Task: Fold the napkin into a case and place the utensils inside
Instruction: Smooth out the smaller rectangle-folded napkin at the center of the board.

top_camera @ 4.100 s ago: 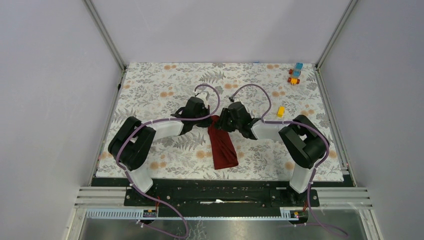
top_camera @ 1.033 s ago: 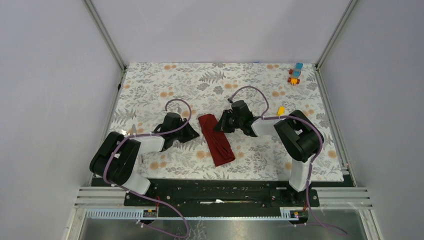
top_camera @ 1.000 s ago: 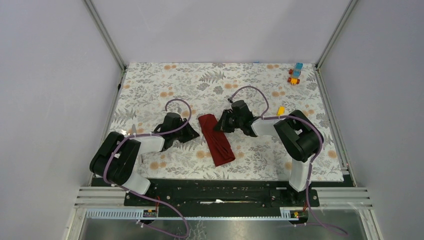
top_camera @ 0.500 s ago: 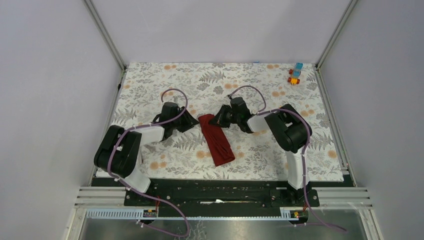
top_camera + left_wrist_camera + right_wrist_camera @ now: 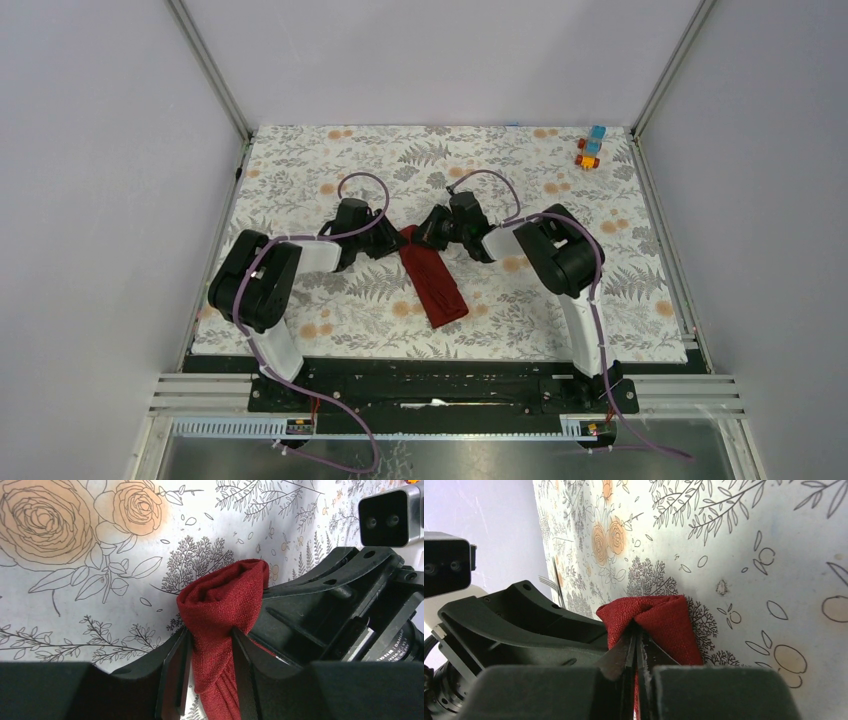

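Note:
The napkin [image 5: 432,282] lies as a narrow dark red strip running from mid-table toward the near edge. Both grippers meet at its far end. My left gripper [image 5: 388,240] comes in from the left, and in the left wrist view [image 5: 209,631] its fingers stand open on both sides of the bunched far end of the napkin [image 5: 222,597]. From the right, my right gripper [image 5: 428,232] is shut, with its tips [image 5: 636,636] pinching a fold of the napkin [image 5: 669,617]. The utensils [image 5: 554,580], a fork and a knife, show small on the mat behind the left arm. There is no finished case in view.
A cluster of small toy blocks [image 5: 589,150] sits at the far right corner of the floral mat [image 5: 320,160]. Grey walls and metal rails [image 5: 210,70] close in the table. The right arm's upper link [image 5: 560,250] leans in over the mat's right-centre.
Both grippers have moved in to the napkin's far end. The left one swung up and right from beside the strip. The right one slid left. The far end now stands bunched.

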{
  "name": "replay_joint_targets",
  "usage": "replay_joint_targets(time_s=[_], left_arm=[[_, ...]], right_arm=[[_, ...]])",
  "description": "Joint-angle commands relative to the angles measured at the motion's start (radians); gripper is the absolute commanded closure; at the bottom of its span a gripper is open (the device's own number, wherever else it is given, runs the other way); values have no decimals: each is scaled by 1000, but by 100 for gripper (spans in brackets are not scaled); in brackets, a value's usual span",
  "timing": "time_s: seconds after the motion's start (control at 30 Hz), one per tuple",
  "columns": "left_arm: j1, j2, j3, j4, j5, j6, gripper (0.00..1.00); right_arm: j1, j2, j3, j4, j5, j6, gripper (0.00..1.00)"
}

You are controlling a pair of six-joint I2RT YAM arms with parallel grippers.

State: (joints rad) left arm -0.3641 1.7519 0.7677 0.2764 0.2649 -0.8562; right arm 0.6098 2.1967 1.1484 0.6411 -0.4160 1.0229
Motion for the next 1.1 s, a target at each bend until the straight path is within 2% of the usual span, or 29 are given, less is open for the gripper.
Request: replay_joint_targets(time_s=[0.0,0.13,0.27,0.37,0.57,0.73,0.87,1.07], left_arm=[[-31,6,16,6,-6,32,56],[-9,-57,-34,1,-14,35,48],[16,-141,-81,-33,8,51,43],[26,-200,-132,-36,34,52,41],[28,-263,-223,-11,107,37,41],[3,-215,-297,130,280,-51,41],[-22,-179,-361,253,292,-143,40],[-73,-114,-394,342,243,-209,53]], right_arm=[[53,18,0,86,-7,53,94],[35,-38,-37,9,-24,-19,86],[27,-206,-77,-231,-7,-202,67],[25,-308,-85,-407,-6,-355,55],[41,-459,-127,-650,13,-650,38],[156,-528,-126,-814,252,-839,30],[266,-531,-105,-866,496,-898,25],[380,-496,-84,-887,762,-916,27]])
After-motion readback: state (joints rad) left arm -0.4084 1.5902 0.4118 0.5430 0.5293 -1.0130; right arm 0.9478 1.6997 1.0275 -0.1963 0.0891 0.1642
